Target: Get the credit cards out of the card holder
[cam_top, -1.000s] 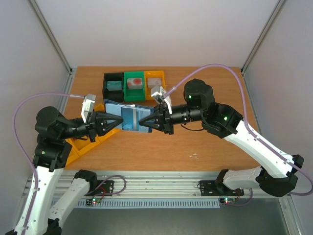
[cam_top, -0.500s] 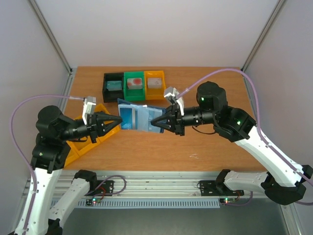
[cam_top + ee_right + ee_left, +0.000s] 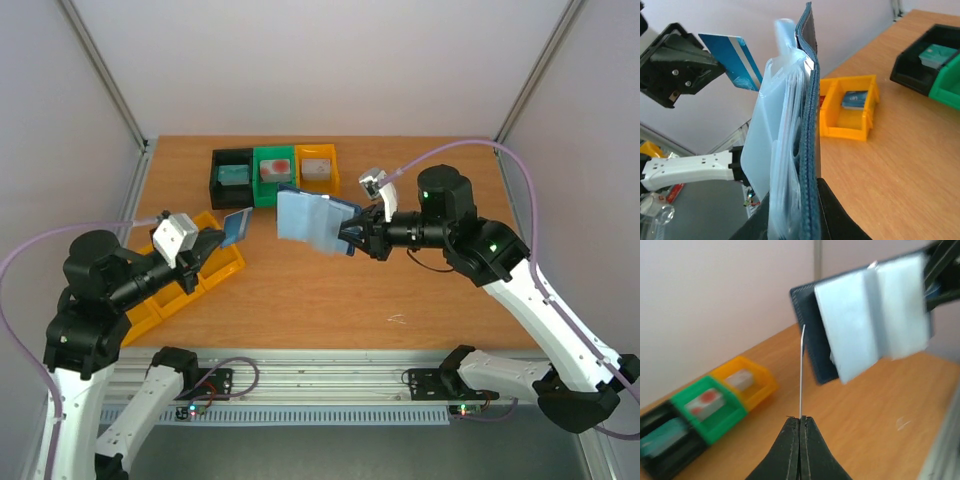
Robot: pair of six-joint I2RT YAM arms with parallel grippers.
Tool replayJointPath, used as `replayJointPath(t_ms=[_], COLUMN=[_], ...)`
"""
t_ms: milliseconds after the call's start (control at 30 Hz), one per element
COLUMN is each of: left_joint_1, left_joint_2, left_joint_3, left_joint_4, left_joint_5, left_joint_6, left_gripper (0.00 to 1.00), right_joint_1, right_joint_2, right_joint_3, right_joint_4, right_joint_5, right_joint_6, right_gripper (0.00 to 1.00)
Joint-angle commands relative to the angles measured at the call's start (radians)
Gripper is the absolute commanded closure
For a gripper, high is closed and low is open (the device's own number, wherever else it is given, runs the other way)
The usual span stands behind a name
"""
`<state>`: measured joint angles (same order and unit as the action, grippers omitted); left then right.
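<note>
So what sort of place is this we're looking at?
Probably a robotics lab test cell: a left arm and right arm bolted to a metal rail at the edge of a wooden table, plain white panels boxing it in, and coloured sorting bins.

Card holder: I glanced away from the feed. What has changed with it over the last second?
The left pincer drew back leftward, pulling a blue card clear of the card holder. The right pincer, clamped on the holder, carried it rightward and tilted it up. The bins at the back stayed put.
</note>
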<state>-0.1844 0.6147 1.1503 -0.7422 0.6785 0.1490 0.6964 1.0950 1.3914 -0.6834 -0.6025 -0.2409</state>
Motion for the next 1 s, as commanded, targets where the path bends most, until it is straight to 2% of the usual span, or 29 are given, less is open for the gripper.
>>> replayJointPath(t_ms=[0, 133, 267, 467, 600, 800, 967], left_joint_1=[0.007, 0.007, 0.007, 0.007, 0.006, 0.005, 0.008], left_joint_2=[-0.009, -0.011, -0.006, 0.1, 0.26, 0.514, 0.597], left_joint_3=[0.007, -0.056, -0.16, -0.278, -0.249, -0.169, -0.195], left_joint_4=[-0.176, -0.286, -0.251, -0.132, -0.088, -0.027, 0.075], left_joint_5=[-0.297, -0.547, -0.741, -0.833, -0.843, -0.825, -0.878], left_joint_6=[0.399, 0.616, 0.807, 1.012, 1.052, 0.936, 0.9], left_gripper=[1.0, 1.0, 1.0, 1.0, 1.0, 1.0, 1.0], right_joint_1=[-0.024, -0.03, -0.055, -0.107, -0.15, -0.198, -0.216], right_joint_2=[0.013, 0.027, 0.037, 0.041, 0.032, 0.01, -0.025], right_joint_3=[-0.009, -0.02, -0.03, -0.02, -0.019, -0.062, -0.091], right_joint_4=[0.011, 0.034, 0.045, 0.04, 0.024, 0.015, -0.015], right_joint_5=[0.031, 0.006, -0.047, -0.154, -0.182, -0.227, -0.218], right_joint_6=[0.048, 0.046, 0.037, -0.01, -0.036, -0.043, -0.052], right_gripper=[0.99, 0.99, 0.99, 0.99, 0.99, 0.99, 0.99])
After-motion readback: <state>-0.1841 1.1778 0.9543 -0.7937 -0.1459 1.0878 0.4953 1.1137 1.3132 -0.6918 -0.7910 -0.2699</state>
